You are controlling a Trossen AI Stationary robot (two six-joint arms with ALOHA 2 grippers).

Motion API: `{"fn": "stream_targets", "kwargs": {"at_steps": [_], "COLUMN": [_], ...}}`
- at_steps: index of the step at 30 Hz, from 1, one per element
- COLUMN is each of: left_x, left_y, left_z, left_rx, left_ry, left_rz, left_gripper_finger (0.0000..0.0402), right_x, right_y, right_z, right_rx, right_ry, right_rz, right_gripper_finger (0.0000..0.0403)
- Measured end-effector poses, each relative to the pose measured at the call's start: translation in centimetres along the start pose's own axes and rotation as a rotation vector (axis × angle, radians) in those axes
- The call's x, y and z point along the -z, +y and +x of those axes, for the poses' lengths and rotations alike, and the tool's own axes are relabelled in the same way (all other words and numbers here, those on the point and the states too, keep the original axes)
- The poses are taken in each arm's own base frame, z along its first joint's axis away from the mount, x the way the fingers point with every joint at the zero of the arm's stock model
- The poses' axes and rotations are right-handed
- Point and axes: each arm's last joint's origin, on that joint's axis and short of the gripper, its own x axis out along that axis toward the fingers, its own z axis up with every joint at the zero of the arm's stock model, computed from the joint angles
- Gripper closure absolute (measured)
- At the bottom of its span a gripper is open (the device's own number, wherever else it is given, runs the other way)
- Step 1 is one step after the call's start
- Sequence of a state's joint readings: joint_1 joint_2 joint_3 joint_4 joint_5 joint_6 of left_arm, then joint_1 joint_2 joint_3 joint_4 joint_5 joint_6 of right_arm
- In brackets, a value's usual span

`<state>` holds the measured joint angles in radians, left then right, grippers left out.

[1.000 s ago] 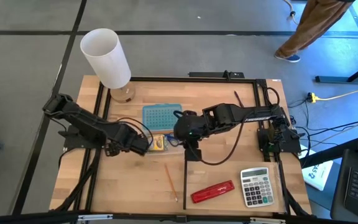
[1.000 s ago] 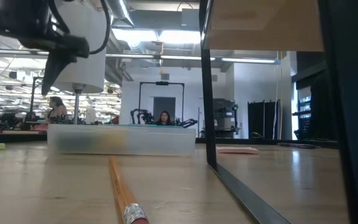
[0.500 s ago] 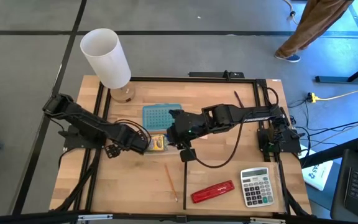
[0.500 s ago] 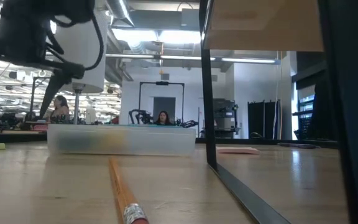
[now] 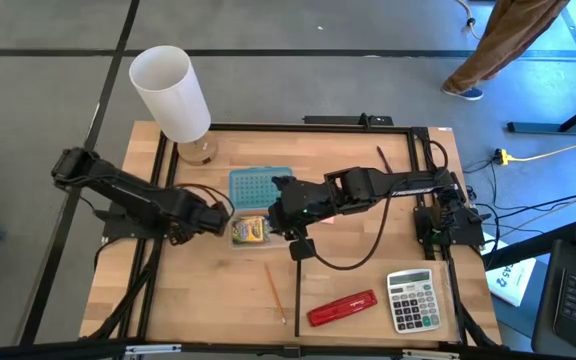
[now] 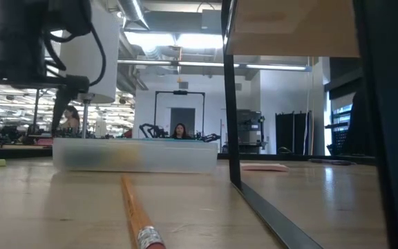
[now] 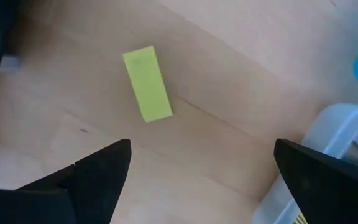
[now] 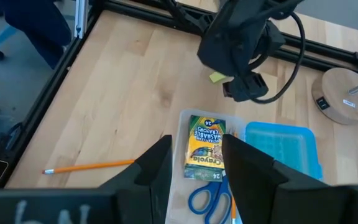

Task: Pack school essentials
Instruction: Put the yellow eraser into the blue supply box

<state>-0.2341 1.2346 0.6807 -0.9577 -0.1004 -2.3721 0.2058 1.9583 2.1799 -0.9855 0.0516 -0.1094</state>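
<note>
Starting at your left, the left gripper (image 5: 218, 213) hangs low over the table (image 5: 218, 300) with its fingers spread wide and nothing between them. Its wrist view looks down on a small yellow eraser (image 7: 146, 84) lying flat on the bare wood, apart from both fingers. Just beside that gripper sits the clear plastic case (image 5: 251, 232), and in it you can see the crayon box (image 8: 206, 148) lying flat with the blue-handled scissors (image 8: 208, 200) next to it. The blue lid (image 5: 261, 184) lies on the table touching the case's far side.

Over the case's right end you have the right gripper (image 5: 286, 212), fingers drawn close together; the pictures do not show that it grips anything.

An orange pencil (image 5: 274, 291) lies loose on the wood nearer you than the case. Further right rest the red stapler (image 5: 342, 307) and the calculator (image 5: 412, 299), side by side.
</note>
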Motion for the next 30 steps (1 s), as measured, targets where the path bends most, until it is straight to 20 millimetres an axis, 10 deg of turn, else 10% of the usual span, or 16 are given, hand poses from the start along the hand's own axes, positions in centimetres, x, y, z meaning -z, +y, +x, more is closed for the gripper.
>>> {"fn": "stream_targets", "kwargs": {"at_steps": [30], "left_x": [-1.9], "left_y": [2.7], "left_z": [3.9], "left_rx": [-0.021], "left_ry": [0.009], "left_rz": [-0.04], "left_gripper_finger": [0.0013], "right_x": [-0.3], "right_y": [-0.2], "right_z": [-0.1], "right_rx": [0.048], "right_ry": [-0.022], "right_rz": [0.002], "right_gripper_finger": [0.0261]}}
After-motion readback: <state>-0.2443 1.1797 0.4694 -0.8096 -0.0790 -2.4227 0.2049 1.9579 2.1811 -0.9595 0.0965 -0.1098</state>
